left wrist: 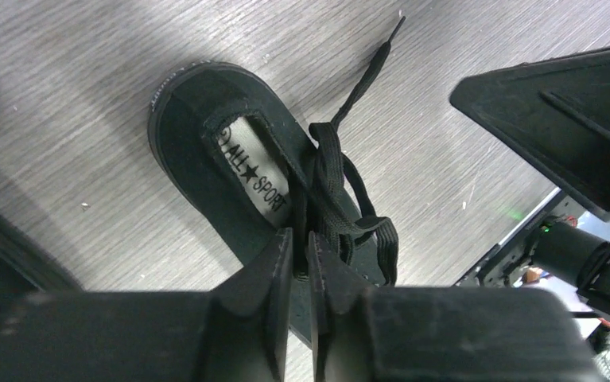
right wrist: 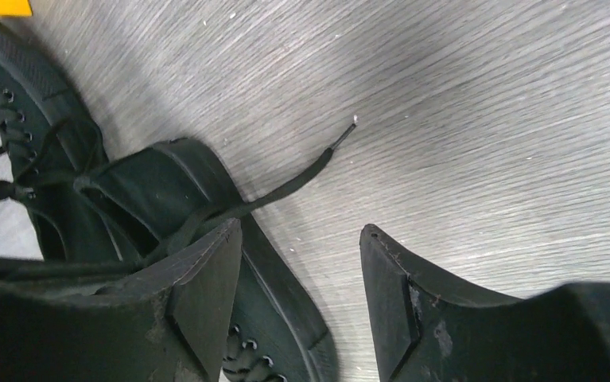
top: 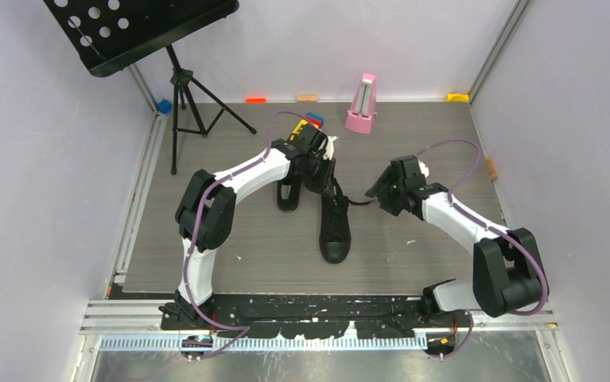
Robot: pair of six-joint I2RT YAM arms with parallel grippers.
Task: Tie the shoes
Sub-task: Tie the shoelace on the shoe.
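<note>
Lace end [right wrist: 285, 181] just ahead of right end effector [right wrist: 301, 231], jaws apart.
Left end effector [left wrist: 300, 263] nearly together over sneaker [left wrist: 194, 135] tongue; grip unclear.

The top camera looked down from above and behind; wrist cameras, close behind the left gripper [left wrist: 300, 239] and right gripper [right wrist: 301, 231], shared one shoe [left wrist: 198, 119].

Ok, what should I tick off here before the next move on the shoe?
1. Left gripper over the shoe and its laces: ok.
2. Lace pinched between its fingers: cannot tell, they stand nearly together.
3. Right gripper open: ok.
4. Free lace end between the right jaws: not ok, it lies on the table ahead of them.
5. Bow tied: not ok, laces loose.
</note>
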